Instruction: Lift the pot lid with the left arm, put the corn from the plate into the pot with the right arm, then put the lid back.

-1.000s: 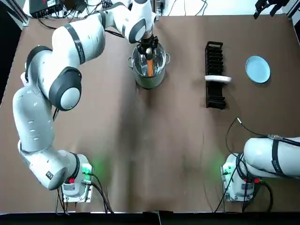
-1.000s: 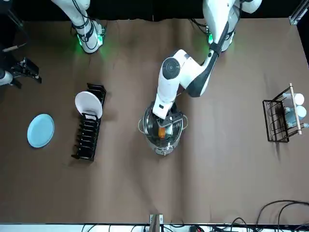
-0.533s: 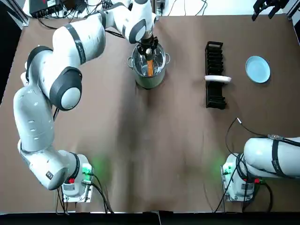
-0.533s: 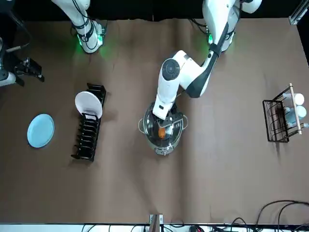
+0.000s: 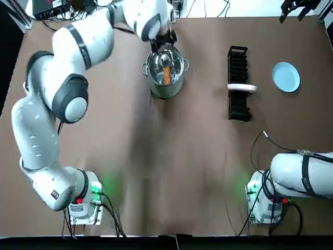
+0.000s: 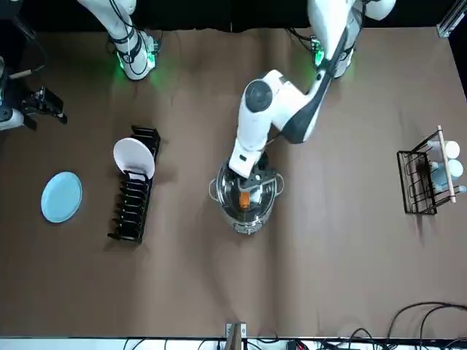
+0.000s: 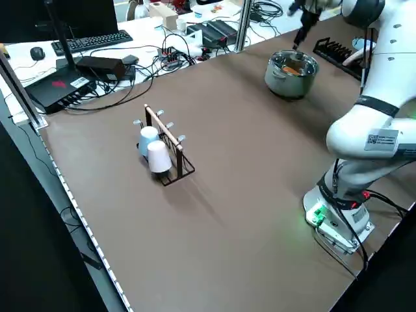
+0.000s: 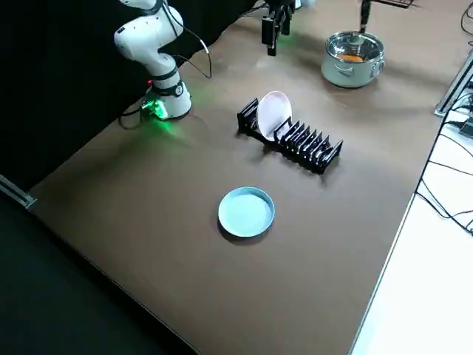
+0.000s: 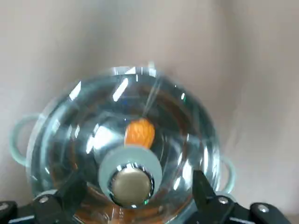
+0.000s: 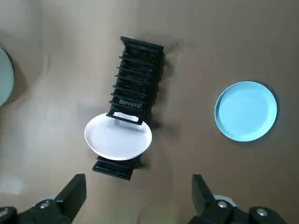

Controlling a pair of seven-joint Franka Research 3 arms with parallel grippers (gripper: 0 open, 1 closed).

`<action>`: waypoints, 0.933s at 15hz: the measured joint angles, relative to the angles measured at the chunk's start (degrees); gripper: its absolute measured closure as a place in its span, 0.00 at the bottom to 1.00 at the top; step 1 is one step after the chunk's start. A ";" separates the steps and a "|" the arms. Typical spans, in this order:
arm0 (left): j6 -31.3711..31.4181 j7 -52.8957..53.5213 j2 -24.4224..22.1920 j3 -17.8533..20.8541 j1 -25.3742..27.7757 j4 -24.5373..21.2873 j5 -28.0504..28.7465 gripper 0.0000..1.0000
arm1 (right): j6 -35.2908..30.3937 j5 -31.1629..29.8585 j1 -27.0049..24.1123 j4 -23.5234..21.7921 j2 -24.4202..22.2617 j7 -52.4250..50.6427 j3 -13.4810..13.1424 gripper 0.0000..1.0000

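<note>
Hovering with the left gripper (image 9: 138,181) just above the pot (image 5: 165,86) at the far middle of the table (image 5: 156,156), fingers spread wide to either side of the lid knob (image 9: 130,185), clear of it, gripping nothing. Finding the glass lid (image 9: 79,135) seated on the pot's rim. Seeing the corn (image 9: 138,132) through the glass, lying inside the pot. Hanging the right gripper (image 10: 138,179) idle at the far right corner, fingers wide as well, empty, beyond the blue plate (image 5: 286,76) and the black dish rack (image 5: 238,65) with one white plate (image 5: 242,87) in it.
</note>
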 joint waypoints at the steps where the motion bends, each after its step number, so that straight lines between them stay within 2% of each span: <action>1: -1.54 0.79 -1.98 0.08 1.79 0.34 0.19 0.00 | 0.00 0.00 -0.01 0.02 0.00 0.09 -0.01 0.00; 4: -13.01 8.84 -9.47 0.07 8.04 0.51 0.24 0.00 | 0.04 0.00 -0.03 0.49 -0.11 1.19 -0.10 0.00; 7: -24.09 19.83 -16.02 -1.04 14.80 0.39 0.17 0.00 | 0.04 0.00 -0.03 1.04 -0.33 6.43 -0.08 0.00; 12: -35.95 40.21 -22.36 -1.63 23.04 0.20 -0.04 0.00 | -0.01 0.00 0.03 1.05 -0.39 7.61 0.01 0.00; 13: -39.46 46.91 -24.15 -1.68 25.27 0.16 -2.27 0.00 | -0.01 0.00 0.09 1.04 -0.39 7.68 0.13 0.00; 14: -40.27 49.06 -24.84 -1.73 26.44 0.10 -3.76 0.00 | -0.01 0.01 0.09 1.04 -0.39 7.75 0.17 0.00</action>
